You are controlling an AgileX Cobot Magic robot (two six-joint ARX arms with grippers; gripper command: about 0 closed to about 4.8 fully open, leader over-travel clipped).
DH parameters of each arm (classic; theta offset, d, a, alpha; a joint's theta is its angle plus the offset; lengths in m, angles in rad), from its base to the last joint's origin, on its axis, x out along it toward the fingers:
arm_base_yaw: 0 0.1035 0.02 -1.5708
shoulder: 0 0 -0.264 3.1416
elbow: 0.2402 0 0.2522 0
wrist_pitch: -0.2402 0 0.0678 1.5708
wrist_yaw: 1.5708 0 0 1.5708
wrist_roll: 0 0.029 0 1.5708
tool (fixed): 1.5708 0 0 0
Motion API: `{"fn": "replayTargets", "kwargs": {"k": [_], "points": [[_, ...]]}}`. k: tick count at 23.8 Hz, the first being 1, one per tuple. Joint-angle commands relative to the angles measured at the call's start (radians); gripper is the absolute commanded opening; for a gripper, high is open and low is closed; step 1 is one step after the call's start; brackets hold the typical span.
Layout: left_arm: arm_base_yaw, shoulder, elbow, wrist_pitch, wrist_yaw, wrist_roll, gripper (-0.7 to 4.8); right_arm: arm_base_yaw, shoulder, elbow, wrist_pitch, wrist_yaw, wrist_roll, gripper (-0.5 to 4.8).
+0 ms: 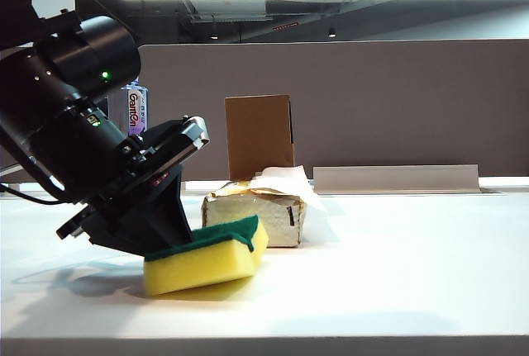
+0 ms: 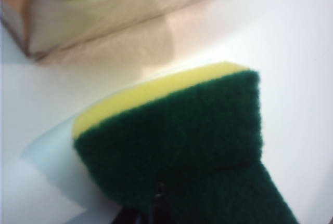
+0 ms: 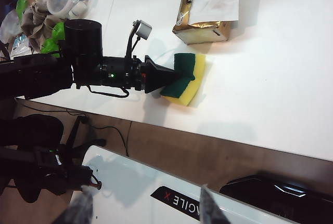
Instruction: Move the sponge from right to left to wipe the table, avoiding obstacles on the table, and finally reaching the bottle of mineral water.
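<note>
Soft sponge pinched by your left end effector near the table's front edge.

Your left end effector (image 3: 162, 78) is clamped on the sponge (image 1: 207, 255): light, squashy foam, best gripped across the green layer. Behind it sits the tissue pack (image 1: 256, 211), then the cardboard box (image 1: 259, 135), the mineral water bottle (image 1: 136, 110) farthest. The right end effector (image 3: 140, 206) hangs half-spread, empty, off the table (image 1: 397, 273).

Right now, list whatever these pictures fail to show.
- Bottle of mineral water: exterior view, mostly hidden by the left arm.
- Left gripper: shut on the sponge; fingertips hidden by the sponge in the left wrist view.
- Right gripper: right wrist view, fingers blurred and cut off by the frame edge.
- Tissue pack: left wrist view, blurred.
</note>
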Motion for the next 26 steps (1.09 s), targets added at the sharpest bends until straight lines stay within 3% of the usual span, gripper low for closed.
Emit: {"fn": "replayTargets", "kwargs": {"k": [1, 11, 18, 23, 26], "points": [[0.002, 0.016, -0.021, -0.161, -0.105, 0.032, -0.06, 0.000, -0.001, 0.004, 0.003, -0.002, 0.000, 2.64], [0.051, 0.014, -0.024, -0.223, -0.150, 0.048, -0.06, 0.000, -0.001, 0.004, 0.003, -0.005, 0.000, 2.64], [0.224, -0.060, -0.040, -0.340, -0.200, 0.171, -0.06, 0.000, -0.001, 0.004, 0.004, -0.005, 0.000, 2.64], [0.309, -0.124, -0.094, -0.347, -0.209, 0.192, -0.06, 0.000, -0.001, 0.004, 0.008, -0.005, 0.000, 2.64], [0.410, -0.165, -0.131, -0.375, -0.207, 0.237, -0.06, 0.000, -0.001, 0.004, 0.009, -0.005, 0.000, 2.64]]}}
